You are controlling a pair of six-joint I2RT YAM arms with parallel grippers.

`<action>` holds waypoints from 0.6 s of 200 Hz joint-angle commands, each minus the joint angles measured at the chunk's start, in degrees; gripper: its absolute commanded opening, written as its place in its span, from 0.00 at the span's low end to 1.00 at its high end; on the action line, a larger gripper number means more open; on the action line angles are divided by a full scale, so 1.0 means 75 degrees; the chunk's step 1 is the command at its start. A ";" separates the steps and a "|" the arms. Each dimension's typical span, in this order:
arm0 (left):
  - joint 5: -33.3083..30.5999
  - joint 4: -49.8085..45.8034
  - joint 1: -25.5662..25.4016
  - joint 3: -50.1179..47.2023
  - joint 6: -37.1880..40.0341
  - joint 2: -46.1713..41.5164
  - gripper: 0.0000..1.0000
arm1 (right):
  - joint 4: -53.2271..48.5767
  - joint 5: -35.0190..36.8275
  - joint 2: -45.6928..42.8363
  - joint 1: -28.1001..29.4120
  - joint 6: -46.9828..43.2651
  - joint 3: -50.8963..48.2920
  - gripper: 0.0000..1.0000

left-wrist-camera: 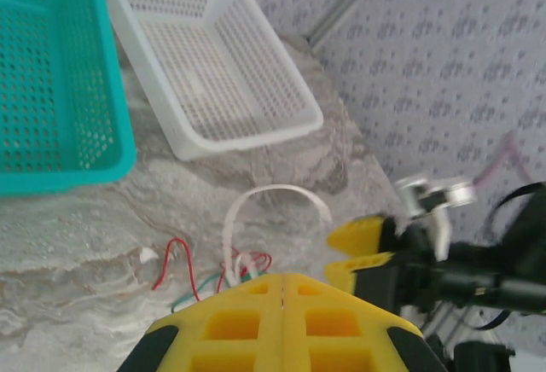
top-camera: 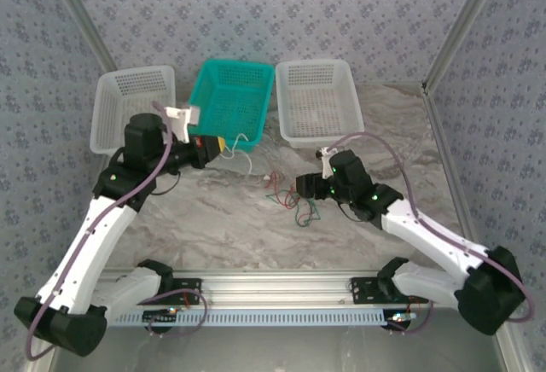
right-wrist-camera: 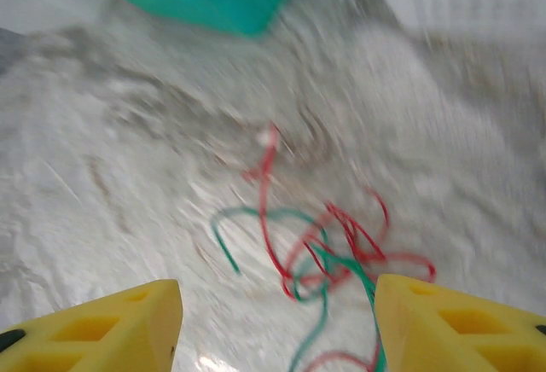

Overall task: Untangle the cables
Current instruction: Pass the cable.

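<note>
Left gripper (left-wrist-camera: 281,282) clenched, white cable (left-wrist-camera: 277,188) looping at tips — right gripper (right-wrist-camera: 277,297) released above red-green cables (right-wrist-camera: 317,257).

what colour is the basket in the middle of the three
Teal. The middle basket shows best in the top external view.

Left hand (left-wrist-camera: 281,285) clenched, right hand (right-wrist-camera: 277,295) spread

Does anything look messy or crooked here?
Yes. The teal basket sits crooked, while the left white basket and the right white basket sit straight. On the table, the red and green cables lie knotted in a messy clump, while a white cable hangs from the left gripper.
</note>
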 commanded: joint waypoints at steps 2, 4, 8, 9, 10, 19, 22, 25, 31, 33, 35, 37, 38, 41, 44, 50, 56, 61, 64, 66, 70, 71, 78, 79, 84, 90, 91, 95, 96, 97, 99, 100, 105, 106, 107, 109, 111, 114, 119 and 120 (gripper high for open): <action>0.0293 -0.0022 -0.0168 0.0035 0.0310 -0.0077 0.00 | 0.1775 0.0423 -0.0254 0.0668 -0.1901 -0.0189 0.67; 0.0325 -0.0023 -0.0178 0.0044 0.0326 -0.0070 0.00 | 0.1980 0.0385 -0.0258 0.0744 -0.2093 -0.0243 0.67; 0.0400 -0.0051 -0.0182 0.0081 0.0367 -0.0048 0.00 | 0.2496 0.0294 -0.0279 0.0894 -0.2473 -0.0357 0.68; 0.0430 -0.0062 -0.0187 0.0086 0.0390 -0.0040 0.00 | 0.2630 0.0276 -0.0283 0.0910 -0.2572 -0.0389 0.69; 0.0457 -0.0074 -0.0196 0.0100 0.0408 -0.0030 0.00 | 0.2761 0.0256 -0.0285 0.0953 -0.2669 -0.0411 0.69; 0.0672 -0.0188 -0.0224 0.0206 0.0589 0.0051 0.00 | 0.3854 -0.0003 -0.0241 0.1178 -0.3429 -0.0643 0.72; 0.0754 -0.0237 -0.0233 0.0240 0.0676 0.0085 0.00 | 0.4186 -0.0163 -0.0205 0.1224 -0.3638 -0.0684 0.75; 0.0836 -0.0292 -0.0253 0.0269 0.0773 0.0129 0.00 | 0.4416 -0.0319 -0.0167 0.1240 -0.3814 -0.0709 0.78; 0.0990 -0.0395 -0.0290 0.0328 0.0987 0.0208 0.00 | 0.4767 -0.0718 -0.0036 0.1277 -0.4103 -0.0668 0.82; 0.1038 -0.0438 -0.0302 0.0352 0.1043 0.0239 0.00 | 0.4838 -0.0832 0.0016 0.1286 -0.4208 -0.0632 0.83; 0.1083 -0.0478 -0.0316 0.0381 0.1107 0.0267 0.00 | 0.4855 -0.0919 0.0079 0.1282 -0.4292 -0.0561 0.83; 0.1135 -0.0512 -0.0343 0.0400 0.1155 0.0292 0.00 | 0.4848 -0.1002 0.0138 0.1290 -0.4369 -0.0482 0.84; 0.1161 -0.0527 -0.0344 0.0409 0.1189 0.0306 0.00 | 0.4831 -0.1039 0.0154 0.1289 -0.4406 -0.0440 0.84; 0.1218 -0.0574 -0.0380 0.0433 0.1234 0.0344 0.00 | 0.4743 -0.1144 0.0260 0.1292 -0.4484 -0.0293 0.84; 0.1288 -0.0593 -0.0421 0.0457 0.1297 0.0368 0.00 | 0.4619 -0.1236 0.0363 0.1289 -0.4555 -0.0142 0.84; 0.1326 -0.0599 -0.0503 0.0473 0.1374 0.0390 0.00 | 0.4324 -0.1442 0.0540 0.1299 -0.4654 0.0193 0.84; 0.1283 -0.0586 -0.0585 0.0483 0.1409 0.0390 0.00 | 0.4070 -0.1631 0.0707 0.1291 -0.4664 0.0449 0.84; 0.1180 -0.0572 -0.0639 0.0498 0.1410 0.0373 0.00 | 0.4007 -0.1825 0.0829 0.1286 -0.4626 0.0629 0.84; 0.1135 -0.0553 -0.0663 0.0499 0.1404 0.0367 0.00 | 0.4020 -0.1929 0.0894 0.1281 -0.4585 0.0695 0.84; 0.1098 -0.0548 -0.0670 0.0491 0.1394 0.0366 0.00 | 0.4056 -0.1978 0.0946 0.1278 -0.4554 0.0728 0.84; 0.1065 -0.0527 -0.0681 0.0498 0.1392 0.0339 0.00 | 0.4166 -0.2051 0.1048 0.1278 -0.4475 0.0778 0.84; 0.1061 -0.0523 -0.0683 0.0499 0.1389 0.0341 0.00 | 0.4197 -0.2068 0.1072 0.1277 -0.4453 0.0788 0.84; 0.1058 -0.0469 -0.0692 0.0479 0.1347 0.0311 0.00 | 0.4439 -0.2090 0.1255 0.1282 -0.4254 0.0830 0.84; 0.1053 -0.0459 -0.0694 0.0478 0.1337 0.0304 0.00 | 0.4469 -0.2087 0.1281 0.1285 -0.4225 0.0826 0.84; 0.1062 -0.0387 -0.0696 0.0460 0.1291 0.0271 0.00 | 0.4635 -0.2022 0.1435 0.1280 -0.4062 0.0852 0.84; 0.1077 -0.0267 -0.0695 0.0423 0.1194 0.0231 0.00 | 0.4757 -0.1934 0.1635 0.1280 -0.3891 0.0879 0.84; 0.1073 -0.0229 -0.0696 0.0415 0.1185 0.0222 0.00 | 0.4780 -0.1933 0.1664 0.1279 -0.3868 0.0891 0.84; 0.1097 -0.0132 -0.0687 0.0376 0.1130 0.0187 0.00 | 0.4843 -0.1885 0.1810 0.1283 -0.3780 0.0923 0.84; 0.1101 -0.0109 -0.0692 0.0368 0.1118 0.0177 0.00 | 0.4858 -0.1879 0.1840 0.1286 -0.3771 0.0931 0.84; 0.1109 -0.0079 -0.0694 0.0370 0.1100 0.0172 0.00 | 0.4877 -0.1871 0.1866 0.1281 -0.3743 0.0935 0.84; 0.1121 -0.0031 -0.0696 0.0357 0.1074 0.0165 0.00 | 0.4912 -0.1864 0.1910 0.1284 -0.3693 0.0955 0.83; 0.1125 -0.0006 -0.0696 0.0346 0.1060 0.0155 0.00 | 0.4933 -0.1857 0.1954 0.1286 -0.3681 0.0959 0.83; 0.1156 0.0108 -0.0696 0.0332 0.0985 0.0117 0.00 | 0.5037 -0.1822 0.2128 0.1290 -0.3568 0.0980 0.83; 0.1160 0.0123 -0.0702 0.0328 0.0974 0.0107 0.00 | 0.5060 -0.1813 0.2157 0.1289 -0.3548 0.0983 0.82; 0.1168 0.0142 -0.0699 0.0321 0.0964 0.0102 0.00 | 0.5084 -0.1808 0.2189 0.1289 -0.3538 0.0990 0.82; 0.1182 0.0185 -0.0697 0.0321 0.0941 0.0089 0.00 | 0.5131 -0.1787 0.2242 0.1301 -0.3510 0.0995 0.81; 0.1195 0.0208 -0.0696 0.0324 0.0923 0.0077 0.00 | 0.5163 -0.1776 0.2299 0.1301 -0.3482 0.1003 0.80; 0.1207 0.0227 -0.0696 0.0317 0.0905 0.0058 0.00 | 0.5214 -0.1779 0.2380 0.1311 -0.3460 0.1017 0.78; 0.1192 0.0245 -0.0694 0.0337 0.0889 0.0023 0.00 | 0.5268 -0.1748 0.2495 0.1320 -0.3468 0.1048 0.72; 0.1189 0.0244 -0.0695 0.0342 0.0891 0.0013 0.00 | 0.5275 -0.1741 0.2522 0.1316 -0.3468 0.1058 0.71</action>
